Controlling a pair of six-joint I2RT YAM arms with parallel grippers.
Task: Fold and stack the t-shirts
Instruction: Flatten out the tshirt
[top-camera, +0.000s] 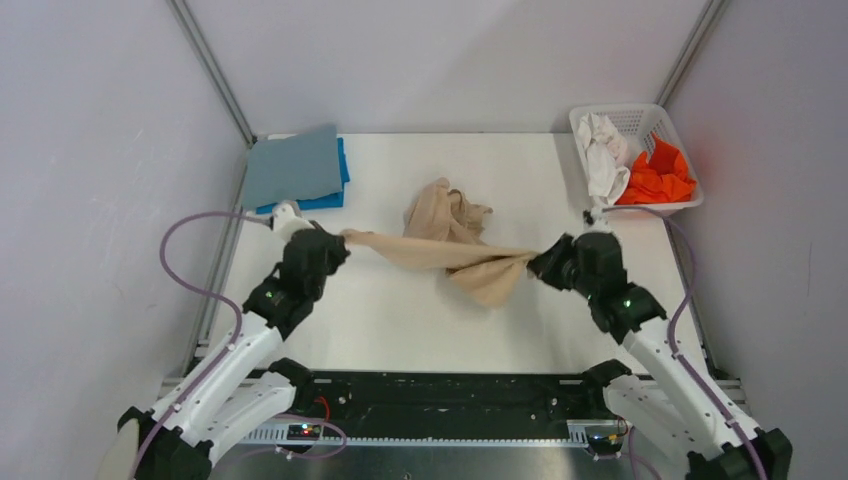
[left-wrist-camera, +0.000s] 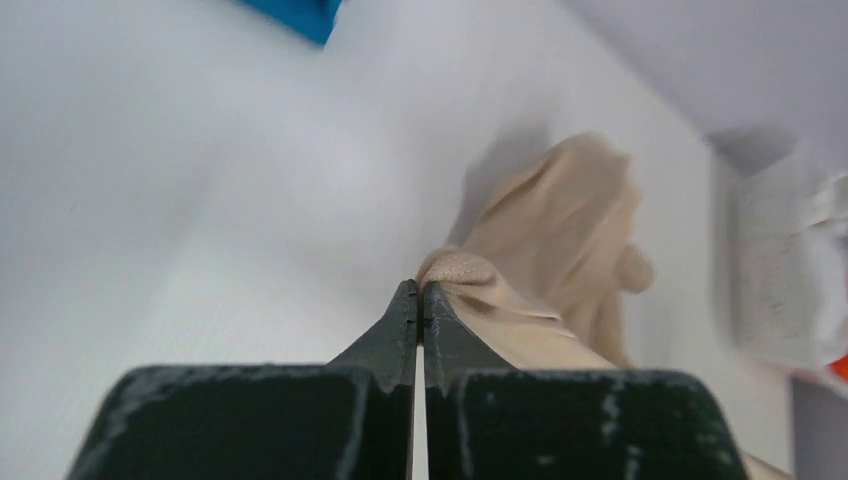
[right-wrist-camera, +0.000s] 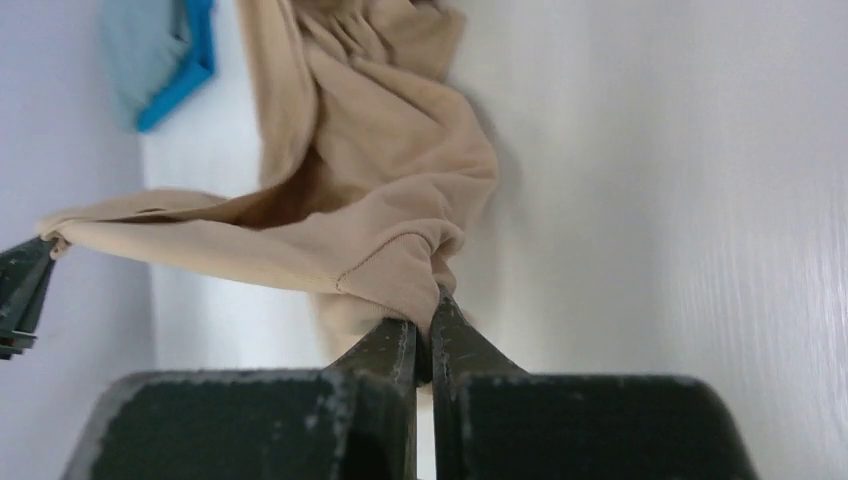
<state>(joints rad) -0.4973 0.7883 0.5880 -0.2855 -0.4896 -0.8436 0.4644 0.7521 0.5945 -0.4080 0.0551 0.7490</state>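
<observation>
A tan t-shirt (top-camera: 450, 240) hangs stretched between my two grippers over the middle of the table, its bulk bunched behind and below. My left gripper (top-camera: 340, 240) is shut on its left edge; in the left wrist view the tan t-shirt (left-wrist-camera: 560, 240) is pinched at the fingertips. My right gripper (top-camera: 540, 262) is shut on the right end; in the right wrist view the tan t-shirt (right-wrist-camera: 360, 190) is gripped at a hemmed corner. A folded grey-blue t-shirt (top-camera: 292, 165) lies on a folded bright blue t-shirt (top-camera: 325, 200) at the back left. A white t-shirt (top-camera: 603, 155) and an orange t-shirt (top-camera: 660, 178) sit crumpled in the basket.
The white lattice basket (top-camera: 650, 115) stands at the back right corner of the white table (top-camera: 400, 320). Grey walls close in the left, right and back sides. The folded stack also shows in the right wrist view (right-wrist-camera: 165, 55).
</observation>
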